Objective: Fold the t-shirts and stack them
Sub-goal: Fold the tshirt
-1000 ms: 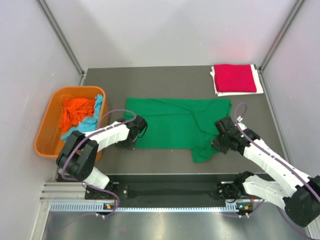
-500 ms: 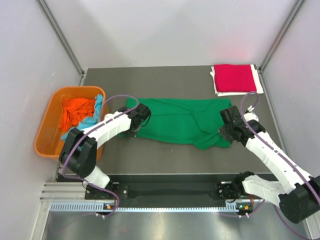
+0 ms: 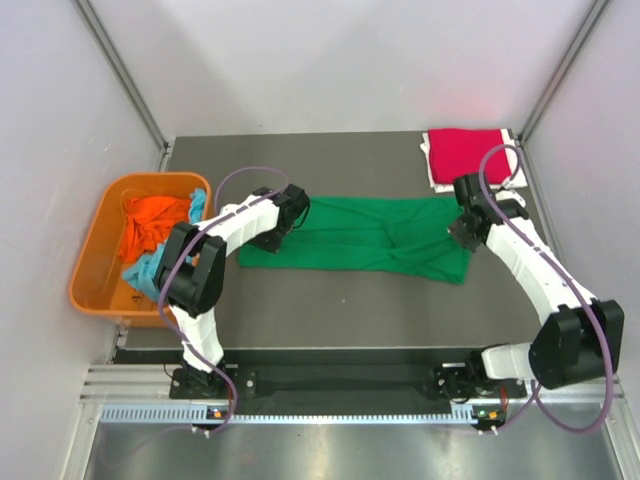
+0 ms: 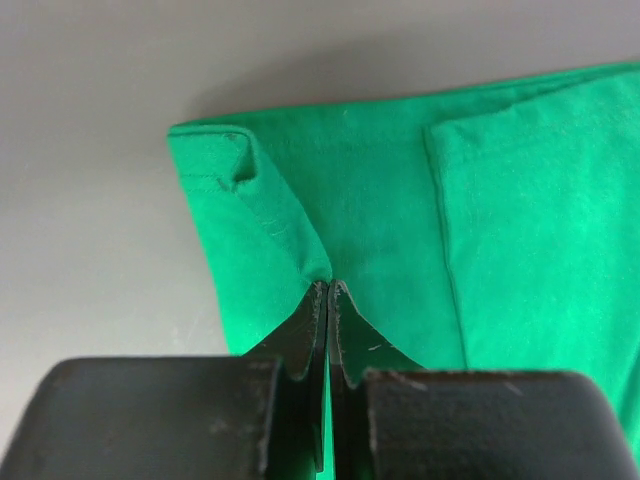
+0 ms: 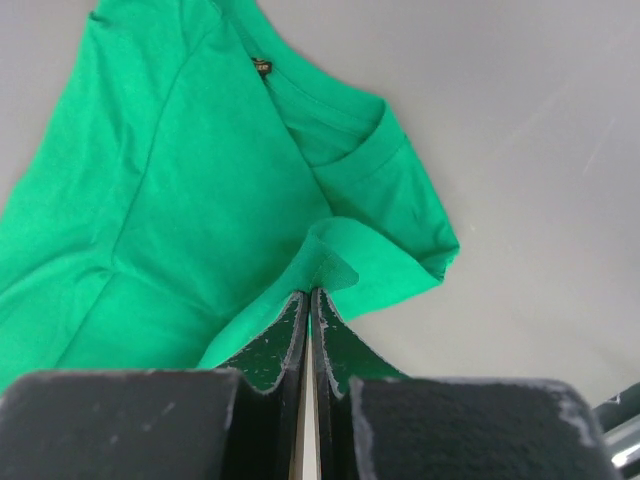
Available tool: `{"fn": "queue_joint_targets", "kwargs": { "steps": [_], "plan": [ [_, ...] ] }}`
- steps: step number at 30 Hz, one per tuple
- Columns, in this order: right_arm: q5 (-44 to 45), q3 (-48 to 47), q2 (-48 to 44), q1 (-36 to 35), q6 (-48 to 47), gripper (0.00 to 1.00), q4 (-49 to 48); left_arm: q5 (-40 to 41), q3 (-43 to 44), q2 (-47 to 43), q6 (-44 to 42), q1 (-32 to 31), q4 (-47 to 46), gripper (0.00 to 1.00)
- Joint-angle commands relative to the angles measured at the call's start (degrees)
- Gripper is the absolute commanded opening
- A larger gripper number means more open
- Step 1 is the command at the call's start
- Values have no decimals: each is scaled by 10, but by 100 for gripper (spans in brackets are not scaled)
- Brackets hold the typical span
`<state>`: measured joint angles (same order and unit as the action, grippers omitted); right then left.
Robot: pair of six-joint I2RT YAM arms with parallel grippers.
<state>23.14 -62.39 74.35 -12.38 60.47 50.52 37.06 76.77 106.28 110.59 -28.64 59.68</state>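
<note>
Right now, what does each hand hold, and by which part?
Both hold the green t-shirt: the left hand pinches a fold at its left end, the right hand a fold near the collar.

Soft, even light is falling from above, casting only faint shadows on the dark table (image 3: pixel 350 310). The metal rail (image 3: pixel 330 412) at the near edge is glinting. In the wrist views the green t-shirt (image 4: pixel 380 220) is showing sharp, while the left gripper (image 4: pixel 328 292) and right gripper (image 5: pixel 308 297) are blurring close to the lens.
</note>
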Motion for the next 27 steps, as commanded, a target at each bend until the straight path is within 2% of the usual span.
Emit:
{"fn": "queue_joint_targets", "kwargs": {
  "steps": [1,7,10,27],
  "plan": [
    [-4,-31,32,17,-40,0,-26,5,30,16,-12,18,32,0],
    [-10,-60,97,21,-67,0,-37,-22,56,45,-31,45,15,0],
    [-20,-77,120,24,-77,0,-32,-33,51,46,-66,47,-38,0],
    [-2,-90,108,32,-80,0,-14,-62,69,74,-73,48,-58,0]
  ]
}}
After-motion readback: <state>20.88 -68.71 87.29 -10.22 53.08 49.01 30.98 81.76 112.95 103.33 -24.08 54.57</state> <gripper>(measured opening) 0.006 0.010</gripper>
